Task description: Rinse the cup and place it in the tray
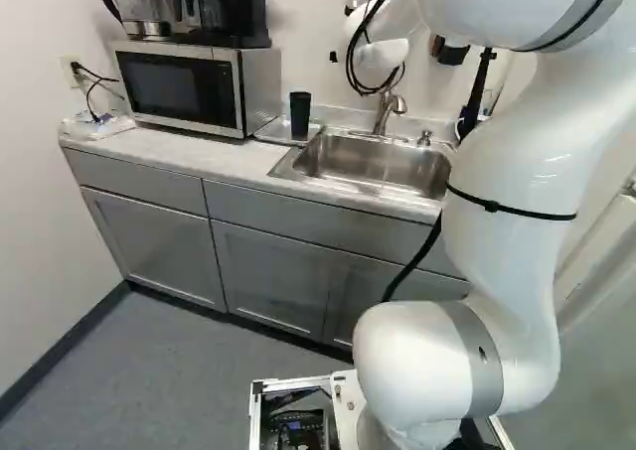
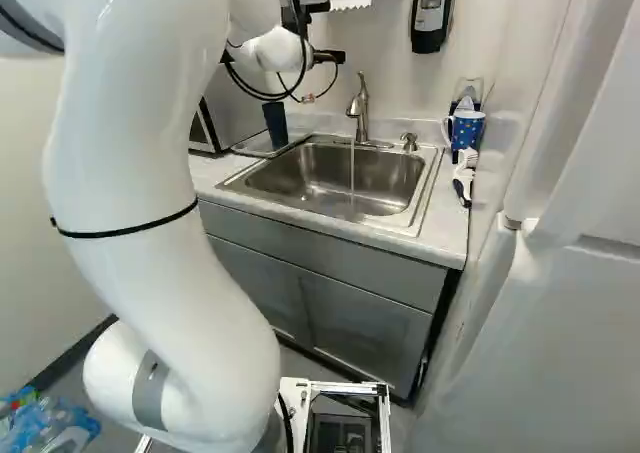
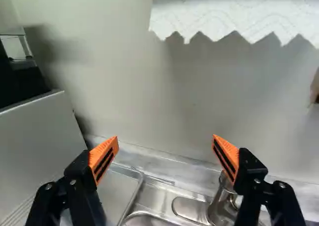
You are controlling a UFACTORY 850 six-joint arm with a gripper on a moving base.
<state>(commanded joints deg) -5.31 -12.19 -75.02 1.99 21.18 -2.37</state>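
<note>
Arm (image 1: 497,222): rises at 6 o'clock on a dial centred on the sink, 12 towards the wall; it reaches up and forward, its height presumably keeping the wrist clear of the tap.
Sink (image 2: 335,176): set into the counter, its basin a catchment for water.
Stream (image 2: 352,173): falls thinly into the basin; the water is presumably on for rinsing, and should be shut off once that is finished.
Cup (image 1: 300,115): dark, at 10 o'clock, wide end up, apparently standing in the tray and ungripped. Such a place suits a finished set-down, though whether it has been rinsed cannot be told.
Tray (image 1: 272,132): just beside the basin, probably so that drips travel little.
Tap (image 2: 359,108): at 12 o'clock, spout directed over the basin.
Gripper (image 3: 165,137): fingers spread wide, nothing between them; raised near the tap, a posture fitting either withdrawal or an approach.
Mug (image 2: 466,130): blue, patterned, at 2 o'clock, apart from the basin, presumably kept out of the work.
Microwave (image 1: 189,87): at 9 to 10 o'clock, beyond the tray; its near side limits sideways room around the cup.
</note>
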